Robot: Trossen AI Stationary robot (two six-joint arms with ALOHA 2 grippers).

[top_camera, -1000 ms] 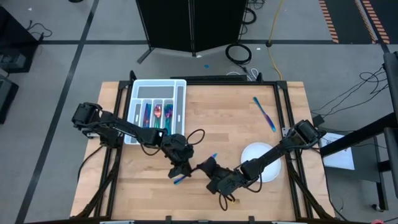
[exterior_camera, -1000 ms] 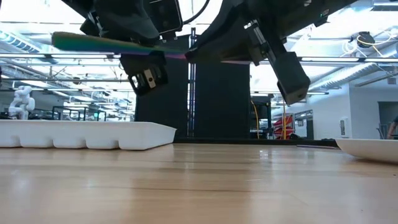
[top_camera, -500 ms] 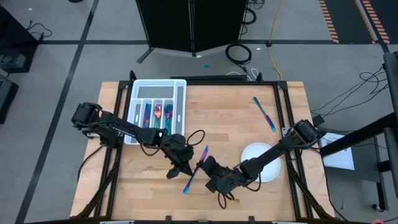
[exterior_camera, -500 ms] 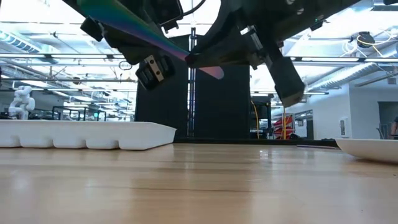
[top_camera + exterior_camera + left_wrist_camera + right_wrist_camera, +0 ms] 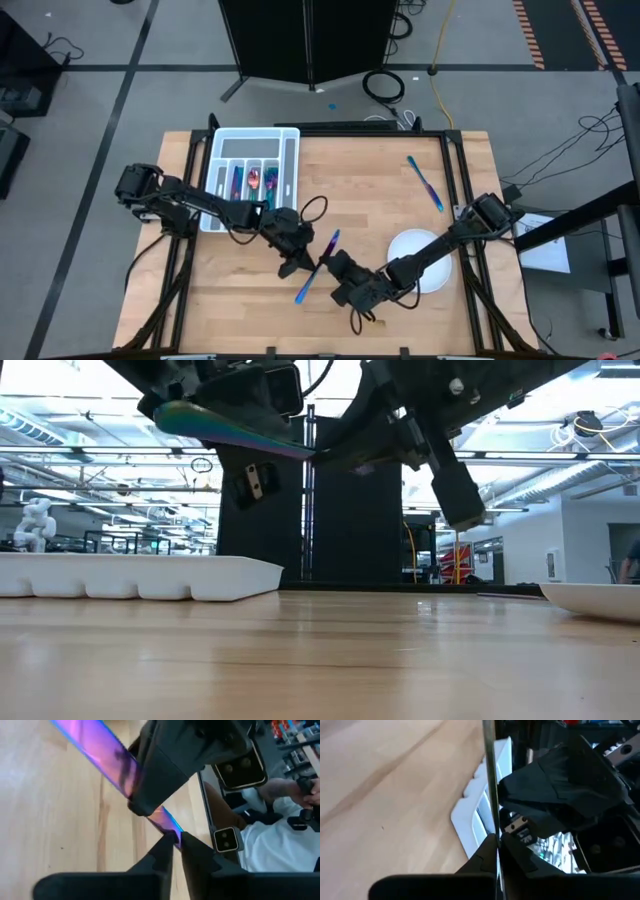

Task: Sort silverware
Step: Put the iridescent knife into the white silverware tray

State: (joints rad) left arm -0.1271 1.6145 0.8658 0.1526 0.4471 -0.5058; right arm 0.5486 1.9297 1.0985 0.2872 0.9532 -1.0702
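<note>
One flat iridescent piece of silverware hangs in the air over the table's middle, near the front edge. Both grippers meet at it: my left gripper comes from the left and my right gripper from the right, each shut on it. In the low view the piece shows well above the tabletop. More silverware lies in the compartments of the white tray at the far left. Another piece lies flat on the table at the far right. My left gripper pinches the piece between its two fingers at a narrow stretch near its middle, right beside the other gripper. The fingers lie across the piece. It is lifted clear of the table. My right gripper pinches the piece between its two fingers, seen edge-on in its own wrist view. In the left wrist view its fingers lie across the flat face. The piece runs on past the fingers, clear of the table.
A round white plate sits at the near right, partly under my right arm. The tray's long wall shows at the left in the low view, the plate's rim at the right. Bare wood lies between them.
The piece has turned about while held in the air: it lay nearly left to right, and now runs more from near to far. My left gripper has gone a little toward the table's right, up to the piece's middle. My right gripper has stayed in place.
</note>
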